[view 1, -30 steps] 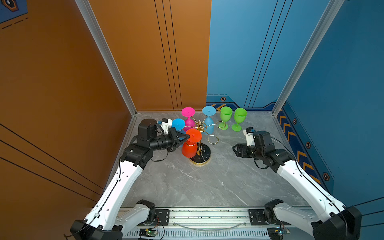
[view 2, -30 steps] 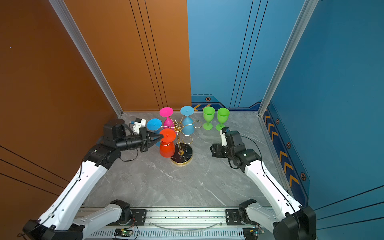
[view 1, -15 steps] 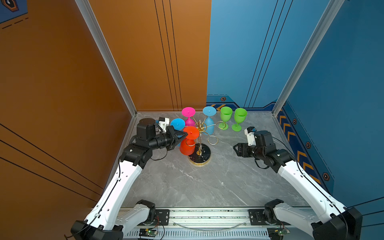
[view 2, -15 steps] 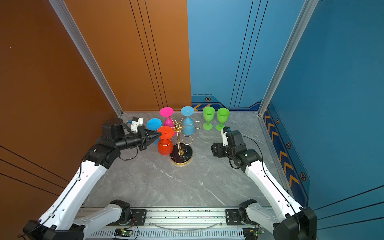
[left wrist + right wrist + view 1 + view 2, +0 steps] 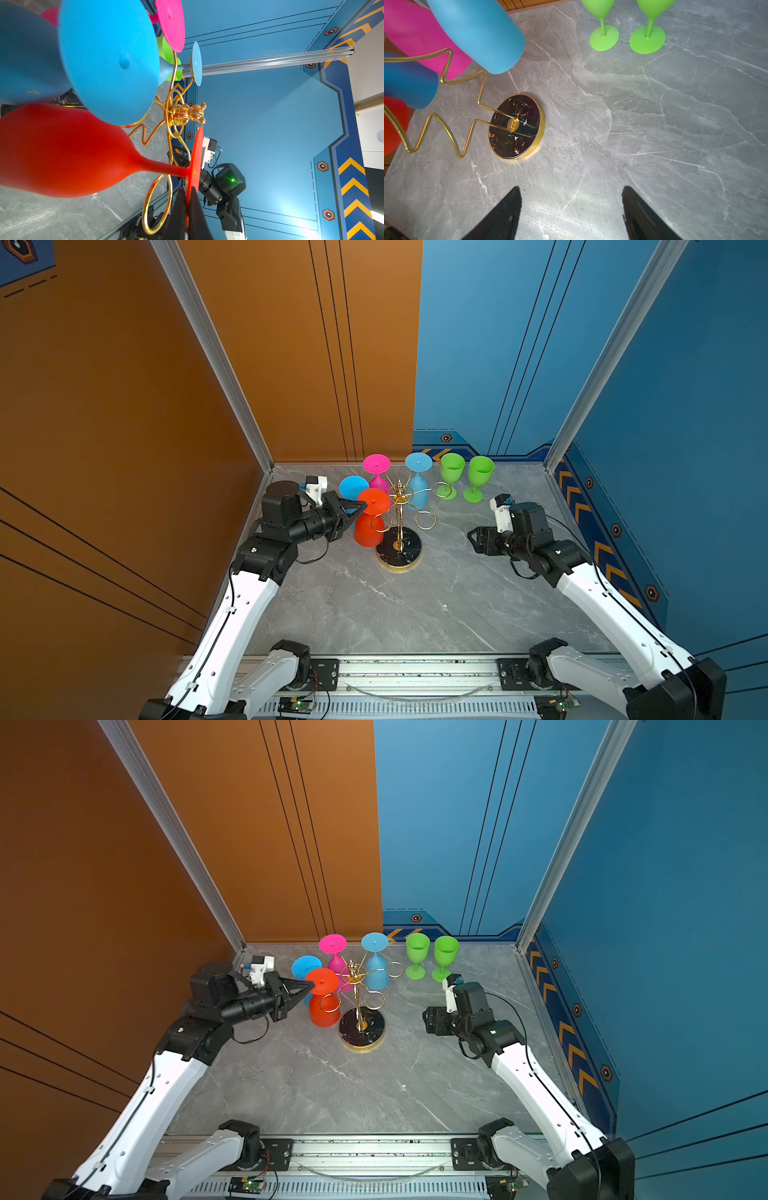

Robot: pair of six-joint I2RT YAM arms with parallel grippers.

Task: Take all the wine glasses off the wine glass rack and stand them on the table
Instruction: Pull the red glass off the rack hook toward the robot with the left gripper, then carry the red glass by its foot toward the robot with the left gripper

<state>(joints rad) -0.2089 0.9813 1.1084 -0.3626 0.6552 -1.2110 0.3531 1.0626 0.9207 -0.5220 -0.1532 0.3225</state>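
The red wine glass (image 5: 369, 526) hung bowl-down at 9 o'clock of the rack (image 5: 409, 549) pole, its stem by a wire loop; whether it was free of that loop could not be told. The left gripper (image 5: 361, 505) had its fingers (image 5: 178, 209) clamped on the thin edge of the foot. The glass looked like light, stiff, matte plastic, yet so narrow a pinch might let it swing. A blue glass (image 5: 353, 487) crowded 10 o'clock, while bare table (image 5: 374, 605) lay open from 6 to 8 o'clock. The right gripper (image 5: 571, 188), fingers apart, hovered at 3 o'clock.
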